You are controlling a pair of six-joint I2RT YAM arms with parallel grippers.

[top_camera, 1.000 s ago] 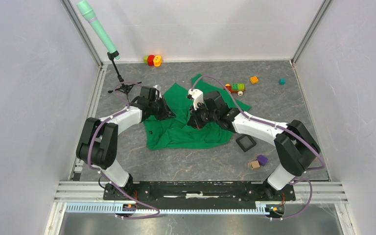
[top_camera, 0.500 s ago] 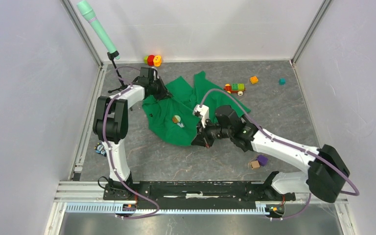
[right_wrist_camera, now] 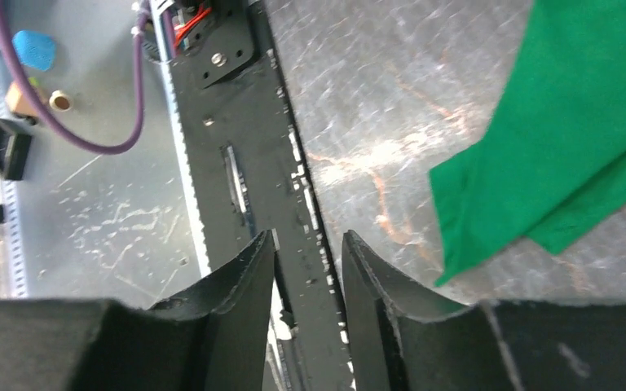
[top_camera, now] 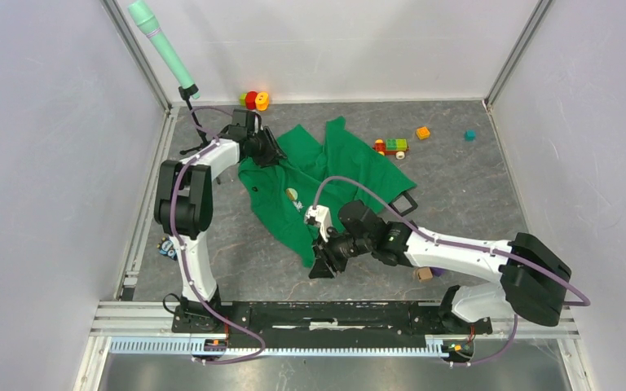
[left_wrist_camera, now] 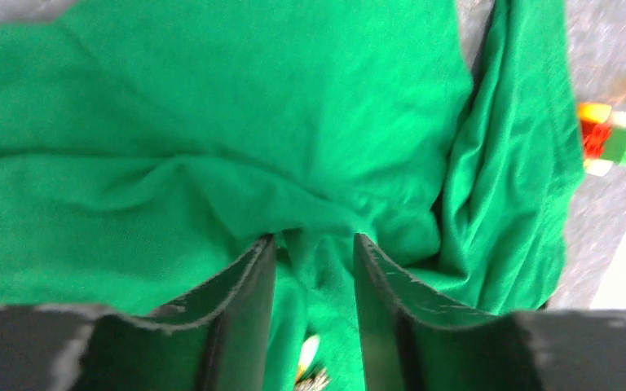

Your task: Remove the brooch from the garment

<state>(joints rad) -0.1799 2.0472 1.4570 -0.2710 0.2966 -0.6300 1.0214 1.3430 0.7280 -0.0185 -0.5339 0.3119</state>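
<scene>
The green garment (top_camera: 338,167) lies spread on the grey table, with one corner drawn out toward the near edge. The brooch (top_camera: 293,195), a tiny yellowish piece, sits on its left half. My left gripper (top_camera: 271,153) rests at the garment's far left corner. In the left wrist view its jaws (left_wrist_camera: 310,238) stand apart over rumpled green fabric (left_wrist_camera: 212,122), and the brooch (left_wrist_camera: 308,354) shows low between the fingers. My right gripper (top_camera: 319,267) is just beyond the near corner, open and holding nothing (right_wrist_camera: 308,234). That green corner (right_wrist_camera: 538,147) lies just to its left.
A black square frame (top_camera: 403,203) lies at the garment's right edge. A toy brick train (top_camera: 392,147), an orange brick (top_camera: 422,132) and a teal cube (top_camera: 469,135) sit at the back right. A tan cube (top_camera: 423,274) is near the right arm. The black base rail (right_wrist_camera: 244,163) lies under the right gripper.
Both grippers were shut on the garment and have opened. The right gripper moved toward the near edge, drawing out a corner and leaving the brooch uncovered. The left one moved toward the back.
</scene>
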